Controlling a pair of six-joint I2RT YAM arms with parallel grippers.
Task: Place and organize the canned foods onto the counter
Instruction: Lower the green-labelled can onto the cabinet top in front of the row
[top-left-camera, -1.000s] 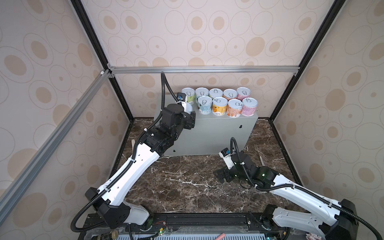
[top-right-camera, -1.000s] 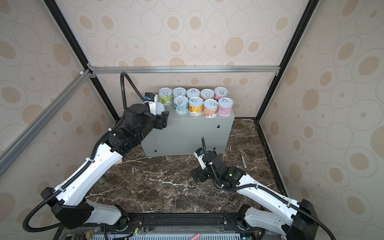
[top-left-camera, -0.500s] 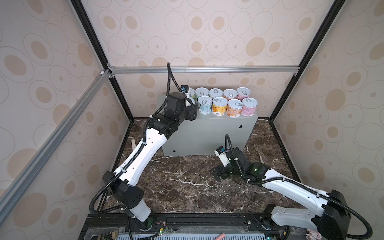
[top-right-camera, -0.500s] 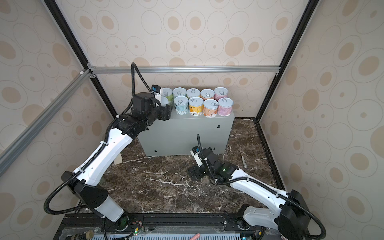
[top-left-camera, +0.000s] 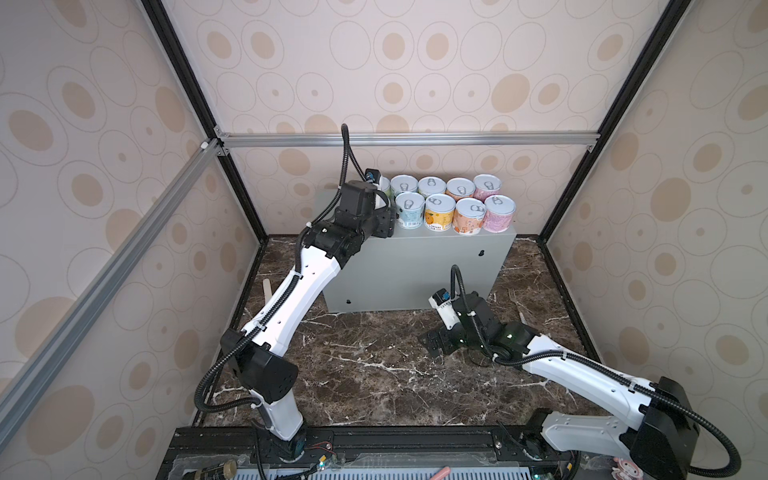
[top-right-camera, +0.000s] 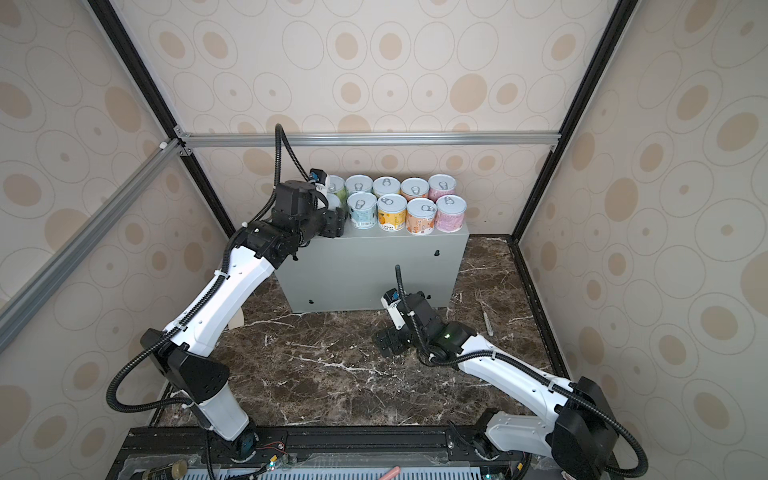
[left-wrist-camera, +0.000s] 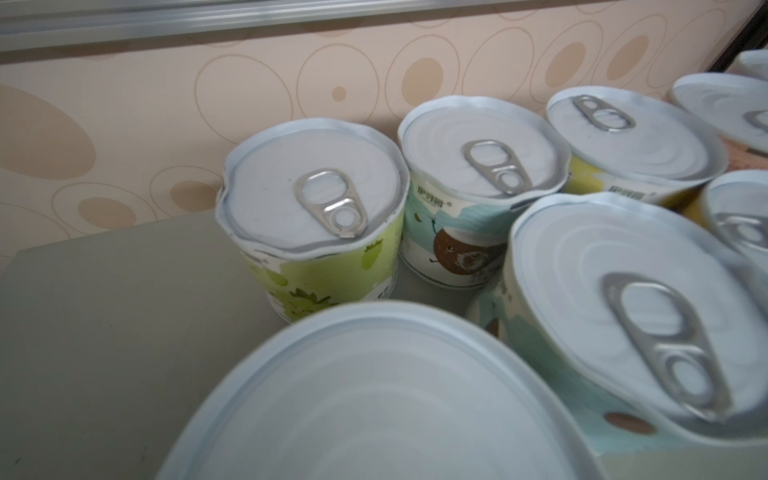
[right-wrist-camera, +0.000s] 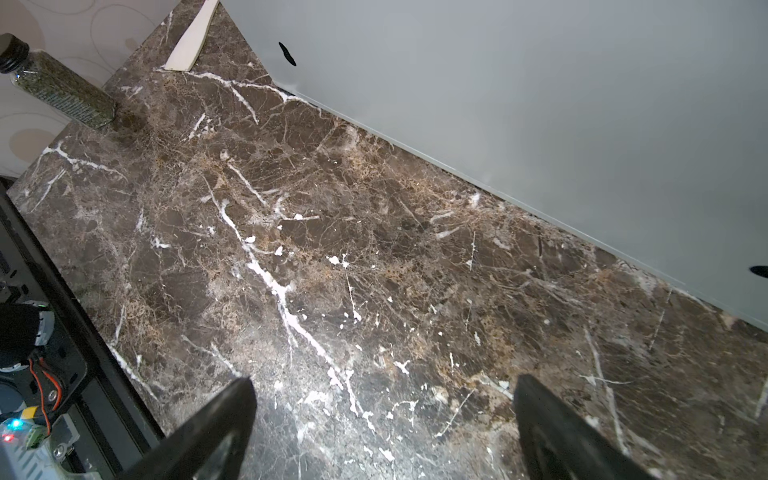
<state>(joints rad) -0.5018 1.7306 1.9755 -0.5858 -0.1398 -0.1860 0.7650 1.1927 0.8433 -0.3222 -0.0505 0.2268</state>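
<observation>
Nine cans (top-left-camera: 439, 212) stand in two rows on the grey counter (top-left-camera: 415, 266), filling it from the right end, while the left gripper (top-left-camera: 384, 225) holds a tenth can (left-wrist-camera: 374, 395) at the open front left corner. In the left wrist view that can's pale lid fills the foreground, just beside a blue can (left-wrist-camera: 623, 311) of the front row and in front of a green can (left-wrist-camera: 316, 216) at the back edge. The jaws themselves are hidden, but they appear closed at middling width on the can's side wall. The right gripper (right-wrist-camera: 382, 436) hangs low over the brown marble floor (right-wrist-camera: 332, 249) before the counter's front face, jaws spread wide and empty. Wavy rims on the nearest lids suggest thin, light cans that would dent under a hard squeeze, and the glossy labels look slippery. The safest hold is likely across the round wall at mid-height, below the rim, with gentle pressure. With little room beside the blue can, the set-down calls for a straight, upright descent.
</observation>
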